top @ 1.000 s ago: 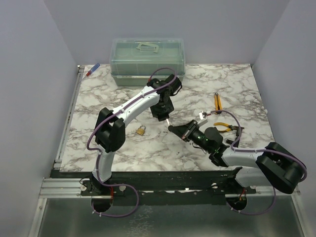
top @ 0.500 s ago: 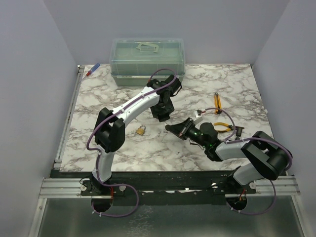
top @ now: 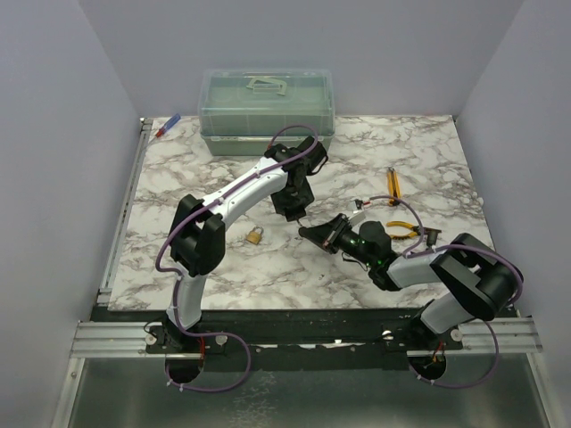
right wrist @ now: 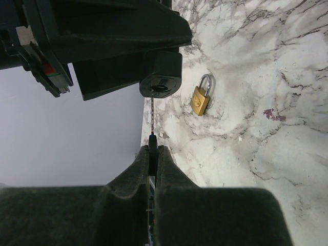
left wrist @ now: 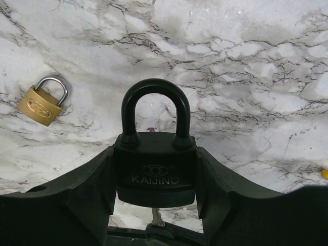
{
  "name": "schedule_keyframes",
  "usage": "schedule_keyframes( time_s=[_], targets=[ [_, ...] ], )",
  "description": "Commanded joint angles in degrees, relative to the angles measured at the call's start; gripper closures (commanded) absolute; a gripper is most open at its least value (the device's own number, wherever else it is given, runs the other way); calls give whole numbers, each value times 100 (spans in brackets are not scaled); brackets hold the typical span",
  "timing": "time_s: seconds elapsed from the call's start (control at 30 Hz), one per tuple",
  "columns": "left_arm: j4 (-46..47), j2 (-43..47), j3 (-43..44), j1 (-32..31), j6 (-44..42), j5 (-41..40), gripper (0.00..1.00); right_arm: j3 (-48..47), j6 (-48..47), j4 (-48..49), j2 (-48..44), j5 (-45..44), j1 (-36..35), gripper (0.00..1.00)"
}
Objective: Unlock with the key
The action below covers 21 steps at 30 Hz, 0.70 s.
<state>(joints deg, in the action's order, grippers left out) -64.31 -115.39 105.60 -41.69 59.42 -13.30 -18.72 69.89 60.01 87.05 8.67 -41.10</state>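
Note:
My left gripper (left wrist: pixel 155 154) is shut on the body of a black padlock (left wrist: pixel 155 164) and holds it above the marble table, shackle pointing away. My right gripper (right wrist: pixel 152 149) is shut on the black head of the key (right wrist: pixel 152 115). The thin shaft runs straight up to the keyhole in the padlock's (right wrist: pixel 161 77) underside, and I cannot tell how deep it sits. The same shaft (left wrist: pixel 155 218) shows just below the padlock in the left wrist view. In the top view the two grippers meet at mid-table, left (top: pixel 294 205) above right (top: pixel 308 232).
A small brass padlock (top: pixel 255 235) lies on the table left of the grippers. A translucent green box (top: pixel 266 107) stands at the back. Yellow-handled pliers (top: pixel 403 230) and another yellow tool (top: pixel 393 183) lie at the right. A blue and red pen (top: pixel 168 126) is at the back left corner.
The right arm's elbow has swung in from the far right while its gripper stayed by the padlock. The left gripper has not moved.

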Motion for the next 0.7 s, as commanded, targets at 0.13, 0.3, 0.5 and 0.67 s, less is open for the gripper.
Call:
schedule_keyframes(
  time_s=[0.13, 0.3, 0.5, 0.67],
  targets=[
    [154, 438, -51, 9, 103, -67, 100, -118, 23, 73, 94, 80, 50, 100],
    [233, 474, -153, -8, 114, 10, 100, -242, -19, 118, 198, 111, 58, 100],
    [278, 476, -172, -18, 123, 41, 100, -299, -11, 272, 338, 160, 59, 100],
    [322, 475, -180, -43, 140, 73, 100, -280, 37, 277, 356, 88, 74, 100]
  ],
)
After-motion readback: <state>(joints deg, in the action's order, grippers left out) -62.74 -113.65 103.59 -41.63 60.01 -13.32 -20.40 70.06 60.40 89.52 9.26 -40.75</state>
